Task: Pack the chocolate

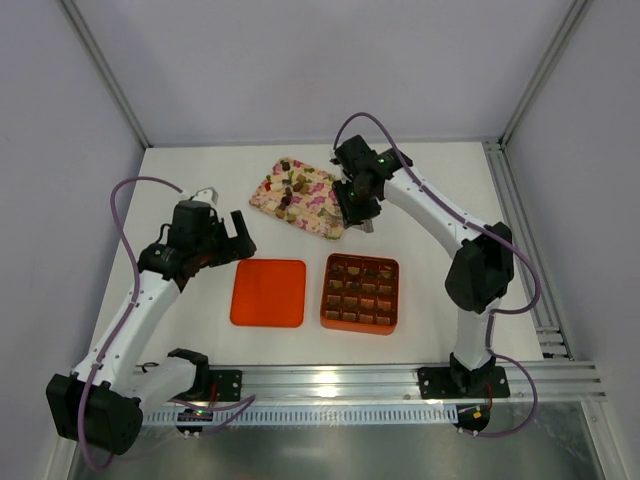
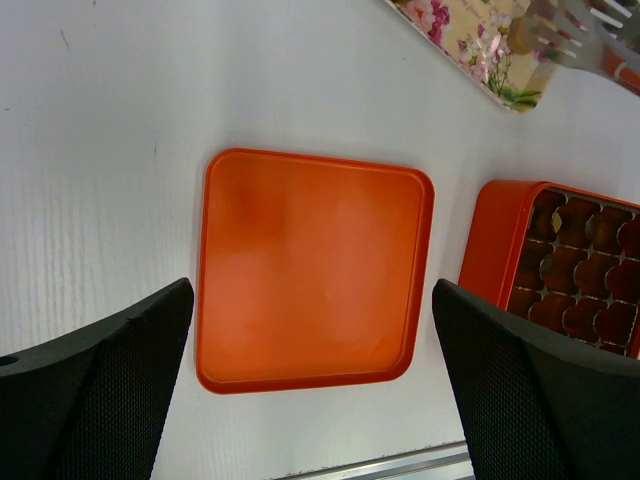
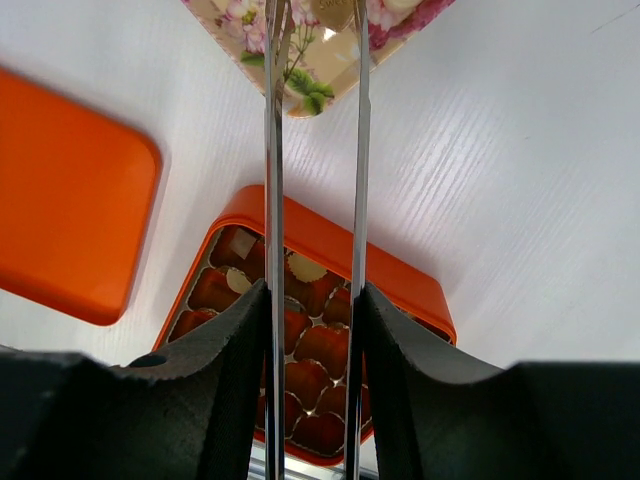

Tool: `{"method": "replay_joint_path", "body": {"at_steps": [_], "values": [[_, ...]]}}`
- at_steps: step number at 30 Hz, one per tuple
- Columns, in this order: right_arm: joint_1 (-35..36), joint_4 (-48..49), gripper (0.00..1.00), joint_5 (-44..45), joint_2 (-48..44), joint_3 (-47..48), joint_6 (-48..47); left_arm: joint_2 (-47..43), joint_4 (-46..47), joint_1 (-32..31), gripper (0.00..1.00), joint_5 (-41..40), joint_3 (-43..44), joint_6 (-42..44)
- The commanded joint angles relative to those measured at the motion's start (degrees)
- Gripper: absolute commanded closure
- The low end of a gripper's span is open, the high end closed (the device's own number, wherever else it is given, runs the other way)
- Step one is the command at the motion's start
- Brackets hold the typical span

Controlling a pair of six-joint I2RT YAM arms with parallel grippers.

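The step in hand looked like picking one more piece of chocolate off the pink flower tray. Some lumps lay on that tray at the back of the counter; many more sat in the little cells of the orange box, nearer the arms; the orange lid lay flat just beside the box, on its left.

The right jaws were squeezed onto a pair of metal tongs, pressing on both blades; the tong tips reached over one corner of the tray, close together, with a tan lump right at them; I could not tell if the lump was really pinched. The left jaws were wide open and held nothing; they hung over the lid.

Next, I think, the tongs must squeeze the lump tight, lift it, carry it to the box and drop it into a free cell; too soft a squeeze and it could slip out.
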Motion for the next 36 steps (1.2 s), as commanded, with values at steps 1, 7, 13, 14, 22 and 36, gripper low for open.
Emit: {"method": "replay_joint_path", "body": {"at_steps": [1,7,13,14,22,36], "values": [[-0.09,-0.36,0.58,0.35,-0.51,2.55,-0.96,-0.54,0.97,0.26,0.0,0.68,1.08,0.17],[-0.09,0.43,0.58,0.53,-0.25,0.71,-0.96,-0.36,1.06,0.35,0.0,1.03,1.17,0.25],[-0.09,0.78,0.58,0.61,1.07,0.09,-1.23,-0.36,1.06,0.35,0.0,0.94,1.17,0.17],[-0.09,0.7,0.58,0.79,1.25,0.09,-1.31,-0.36,0.97,0.35,0.0,0.94,1.08,0.17],[-0.09,0.88,0.57,0.79,2.92,0.44,-1.66,-0.1,1.06,0.26,0.0,0.85,1.17,0.17],[-0.44,0.61,0.58,1.49,1.34,-0.18,-1.66,0.08,1.06,0.26,0.0,0.85,1.26,0.34]]}}
